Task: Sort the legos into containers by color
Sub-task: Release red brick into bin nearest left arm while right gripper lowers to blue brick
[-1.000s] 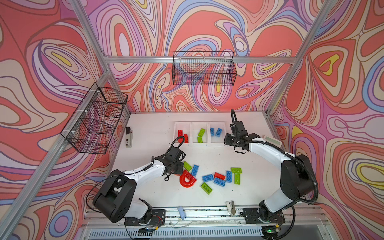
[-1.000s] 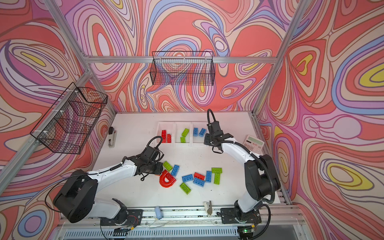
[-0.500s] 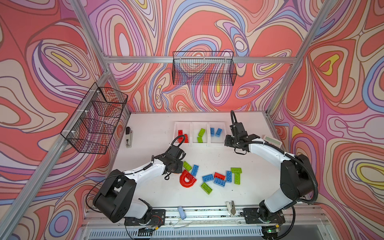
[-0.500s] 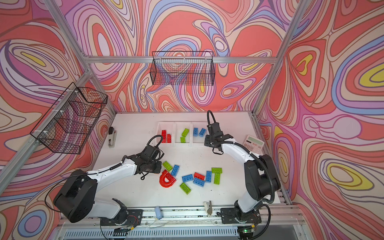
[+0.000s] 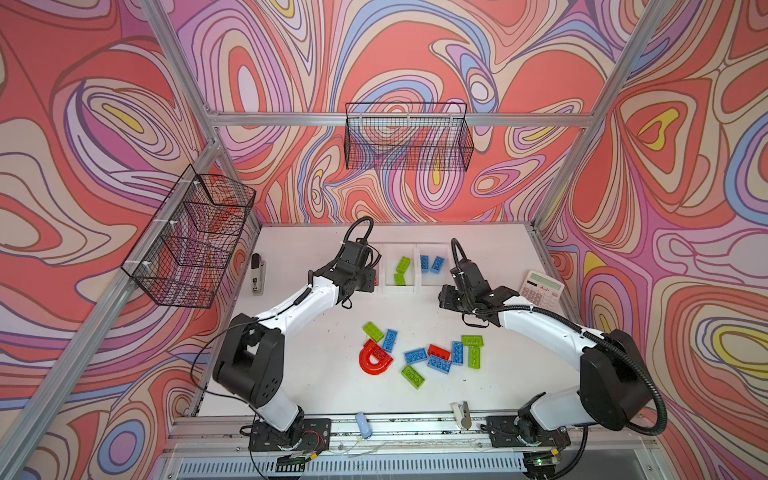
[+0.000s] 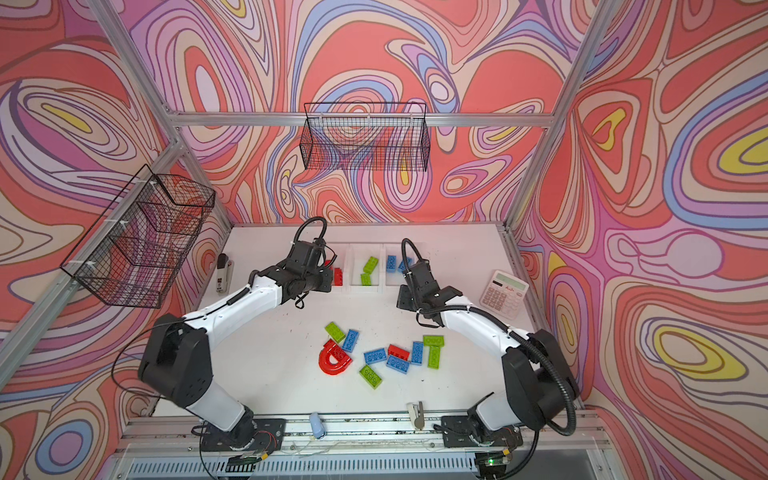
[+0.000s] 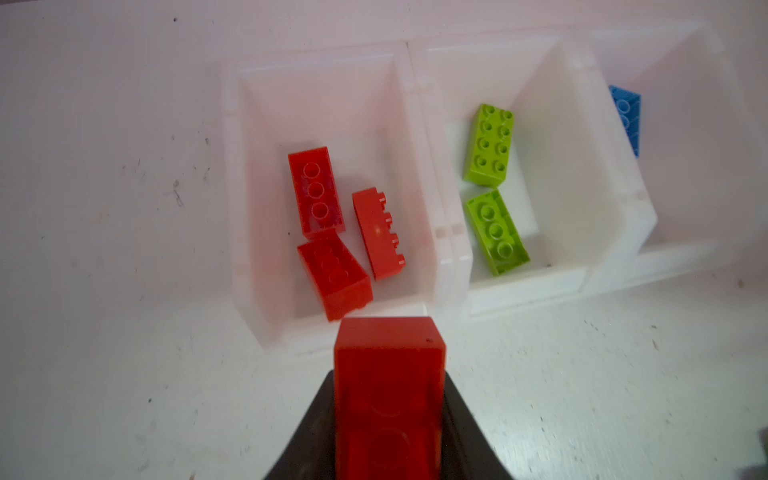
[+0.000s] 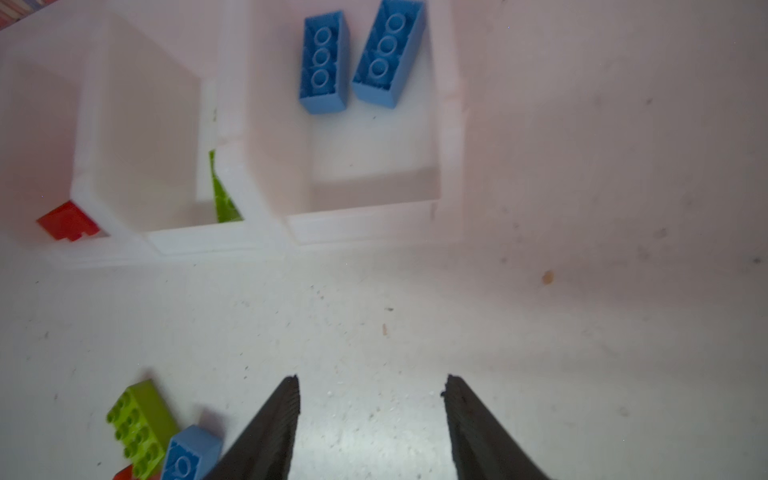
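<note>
My left gripper [image 7: 390, 374] is shut on a red brick [image 7: 390, 399], held just in front of the left bin of the white containers [image 7: 266, 270]. That bin holds three red bricks [image 7: 316, 191], the middle bin two green ones [image 5: 402, 264], and the right bin two blue ones [image 8: 322, 62]. My right gripper [image 8: 371, 380] stands open and empty over bare table in front of the right bin. Loose legos lie mid-table in both top views: a red arch [image 5: 375, 362], a green brick [image 5: 372, 331], a blue brick [image 5: 415, 356] and several more.
A pink calculator [image 5: 540, 286] lies at the right edge and a black-and-white stapler [image 5: 257, 274] at the left. Black wire baskets hang on the left wall [image 5: 191, 237] and the back wall [image 5: 407, 141]. Small items sit on the front rail [image 5: 363, 424].
My left gripper closed on a red brick at the pile and carried it back to the left bin. My right gripper drew back from the right bin and opened wider.
</note>
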### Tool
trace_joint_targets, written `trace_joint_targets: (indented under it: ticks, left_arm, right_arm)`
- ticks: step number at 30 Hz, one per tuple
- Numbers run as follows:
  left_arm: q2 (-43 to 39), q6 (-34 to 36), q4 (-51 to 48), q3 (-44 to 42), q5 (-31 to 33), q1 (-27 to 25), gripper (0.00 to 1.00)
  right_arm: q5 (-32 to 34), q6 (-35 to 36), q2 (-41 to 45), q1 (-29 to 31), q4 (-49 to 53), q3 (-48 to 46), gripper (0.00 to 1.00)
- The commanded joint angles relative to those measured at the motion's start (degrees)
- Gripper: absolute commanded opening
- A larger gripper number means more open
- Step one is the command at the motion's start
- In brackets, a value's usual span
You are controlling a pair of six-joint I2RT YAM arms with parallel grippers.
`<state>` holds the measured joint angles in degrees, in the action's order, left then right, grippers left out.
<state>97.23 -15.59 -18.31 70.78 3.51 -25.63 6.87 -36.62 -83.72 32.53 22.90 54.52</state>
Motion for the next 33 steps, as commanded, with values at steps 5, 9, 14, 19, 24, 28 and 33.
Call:
trace_joint_targets:
  ticks: [5, 9, 14, 19, 24, 28, 33]
  left_arm:
    - [13.5, -0.3, 2.8, 10.7, -0.8, 1.1, 0.34]
    - [17.9, -2.1, 5.1, 14.6, 0.0, 1.6, 0.45]
    - [16.1, -2.1, 5.7, 14.7, 0.8, 1.9, 0.65]
    - [5.5, -1.0, 6.6, 8.0, 2.7, 2.9, 0.68]
    - [-8.2, 0.9, 5.8, -0.8, 5.0, 4.2, 0.69]
    - [-18.2, 1.0, 3.6, -7.8, 5.3, 5.5, 0.69]
    - [-27.3, 0.7, -2.6, -15.1, 5.6, 6.7, 0.68]
  right_arm:
    - [3.6, -13.4, -3.3, 12.7, -4.2, -0.7, 0.66]
    - [2.9, -16.3, -8.2, 17.8, -4.6, 2.3, 0.67]
    - [2.5, -17.4, -14.5, 21.1, -2.5, 7.1, 0.69]
    - [1.9, -19.1, -19.3, 22.1, -2.6, 9.8, 0.69]
    - [1.4, -20.0, -22.3, 22.2, -2.5, 11.4, 0.69]
    - [1.5, -20.3, -24.4, 22.2, -2.3, 12.6, 0.66]
    - [1.4, -20.9, -26.3, 22.2, -2.2, 13.0, 0.58]
